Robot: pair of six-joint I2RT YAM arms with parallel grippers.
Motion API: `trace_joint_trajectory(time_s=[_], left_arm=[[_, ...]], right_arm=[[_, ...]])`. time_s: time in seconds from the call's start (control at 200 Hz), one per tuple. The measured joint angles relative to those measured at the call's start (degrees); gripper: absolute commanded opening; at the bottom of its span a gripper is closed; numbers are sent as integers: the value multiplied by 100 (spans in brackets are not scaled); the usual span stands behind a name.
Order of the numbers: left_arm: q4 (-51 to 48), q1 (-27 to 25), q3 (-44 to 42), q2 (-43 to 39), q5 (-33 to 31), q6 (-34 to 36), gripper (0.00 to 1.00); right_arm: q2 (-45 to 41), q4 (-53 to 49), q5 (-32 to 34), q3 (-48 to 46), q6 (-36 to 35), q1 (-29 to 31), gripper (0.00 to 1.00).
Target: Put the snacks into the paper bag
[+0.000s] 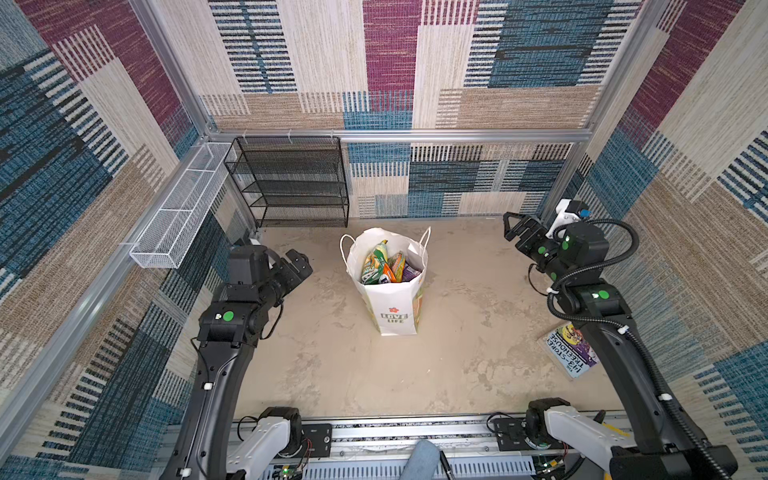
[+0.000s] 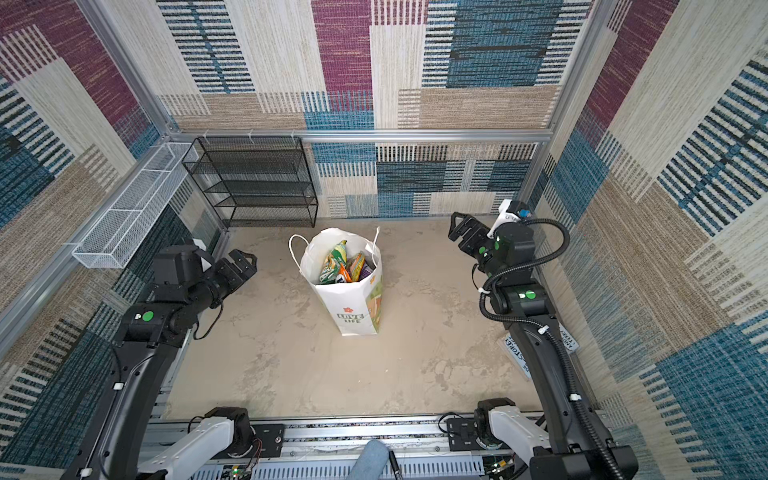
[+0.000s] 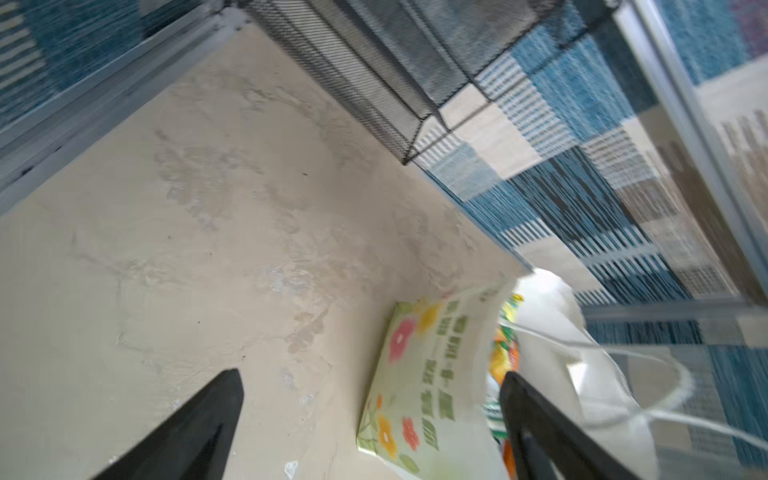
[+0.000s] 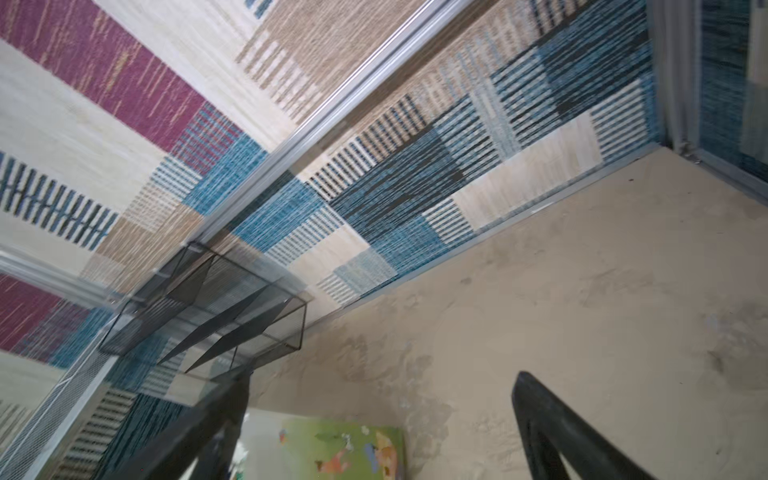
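The paper bag (image 1: 390,299) stands upright in the middle of the counter (image 1: 332,365), with the snacks (image 1: 384,266) poking up inside its open mouth. The left fingers (image 3: 199,424) are spread wide and empty, just left of the bag. The right fingers (image 4: 540,415) are also released, well apart at far right. A black mesh rack (image 1: 291,183) and a white wire basket (image 1: 178,216) line the far left. A book (image 1: 567,353) lies partly under the right arm.

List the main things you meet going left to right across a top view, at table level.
wire basket → left gripper → paper bag → right gripper → book
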Motion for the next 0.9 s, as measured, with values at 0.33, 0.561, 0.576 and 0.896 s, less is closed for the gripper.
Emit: trace_joint_trajectory(time_s=[0.33, 0.561, 0.576, 0.896], left_arm=[[1690, 74, -2000, 647, -1808, 83, 99], [3252, 72, -2787, 1598, -2514, 1283, 99], [3366, 68, -2833, 1622, -2529, 1388, 99], [6730, -37, -3770, 2815, -2411, 3338, 99]], right_arm=[[98, 3963, 1233, -3259, -1156, -66, 100], [739, 5259, 1375, -3856, -2369, -66, 100], [767, 5377, 1342, -3941, -2437, -66, 100], [1622, 6832, 785, -4284, -3663, -125, 100]])
